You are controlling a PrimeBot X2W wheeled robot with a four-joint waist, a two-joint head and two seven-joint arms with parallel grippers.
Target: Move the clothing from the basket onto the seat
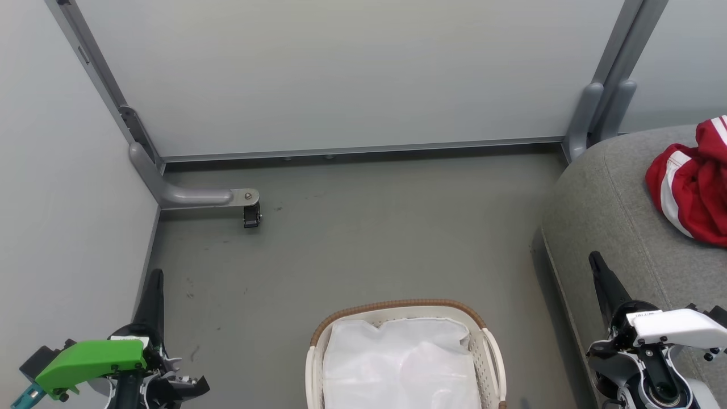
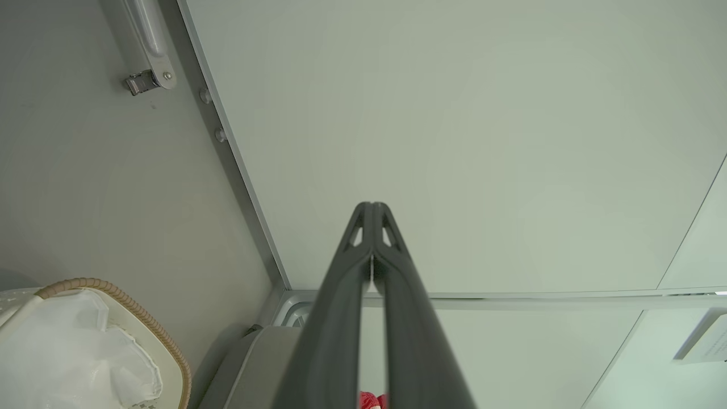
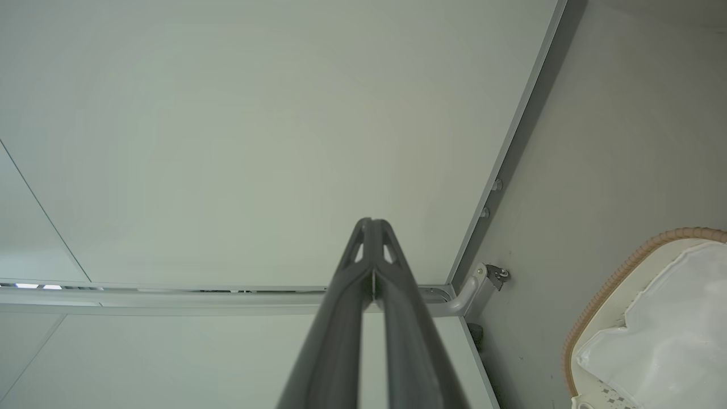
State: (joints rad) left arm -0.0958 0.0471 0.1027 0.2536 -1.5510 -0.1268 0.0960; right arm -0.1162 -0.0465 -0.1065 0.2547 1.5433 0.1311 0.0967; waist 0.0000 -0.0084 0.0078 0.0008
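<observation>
Near left and near right, the left gripper [image 1: 156,279] and right gripper [image 1: 596,261] rest low, fingers pointing away, both clenched on nothing. Between them, the basket [image 1: 397,305] holds a white liner sheet [image 1: 397,363]. Farther right, the red clothing [image 1: 693,187] lies on the grey seat [image 1: 613,227].

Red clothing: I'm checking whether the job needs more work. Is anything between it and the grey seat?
Nothing visible does. The red clothing already lies on the seat, and the basket on the floor holds a white liner sheet.
</observation>
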